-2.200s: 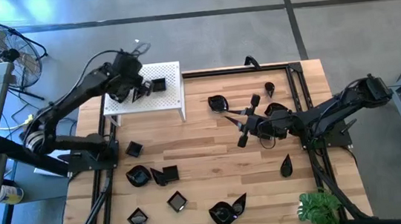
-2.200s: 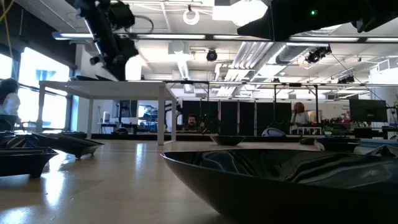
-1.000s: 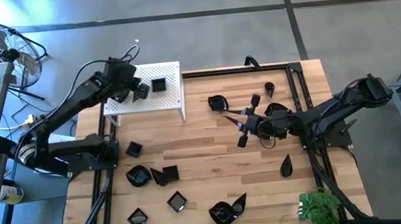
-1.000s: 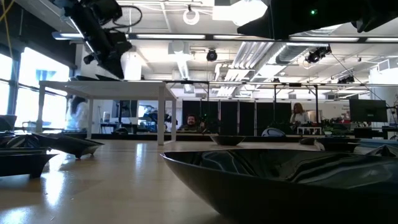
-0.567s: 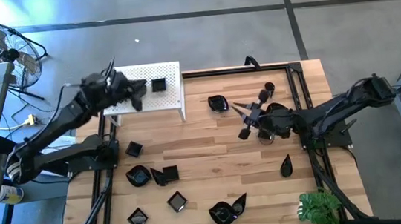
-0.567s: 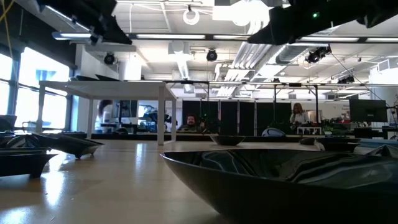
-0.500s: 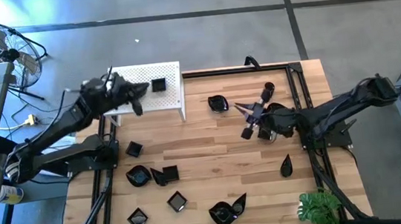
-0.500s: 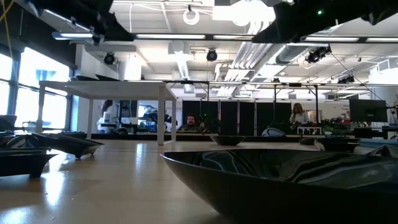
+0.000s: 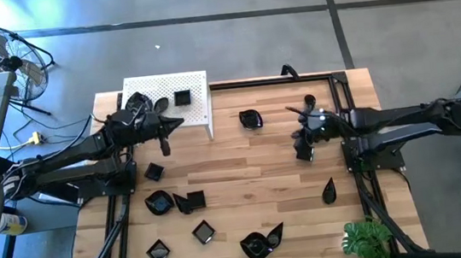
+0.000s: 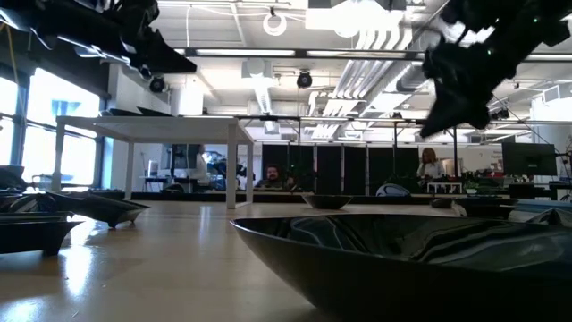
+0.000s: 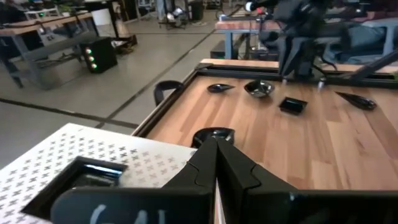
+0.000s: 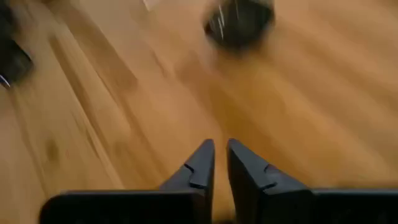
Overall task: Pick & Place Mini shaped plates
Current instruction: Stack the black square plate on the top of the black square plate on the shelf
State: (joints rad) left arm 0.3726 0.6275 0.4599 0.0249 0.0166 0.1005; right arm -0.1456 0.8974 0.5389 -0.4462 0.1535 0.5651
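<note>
blurred: round dish (image 12: 239,22) | cut off: square dish (image 12: 13,62)

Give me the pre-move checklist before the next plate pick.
1. Left gripper shut and empty: ok.
2. Square plate resting on the stand: ok.
3. Right gripper carrying no plate: ok, none shows in its wrist view.
4. Right gripper lined up over a plate: not ok; bare wood lies under it, and a round plate lies farther ahead.
5. Arms apart: ok; the left is by the stand, the right over the table's right half.
6. All plates on the stand: not ok; most lie on the table.
</note>
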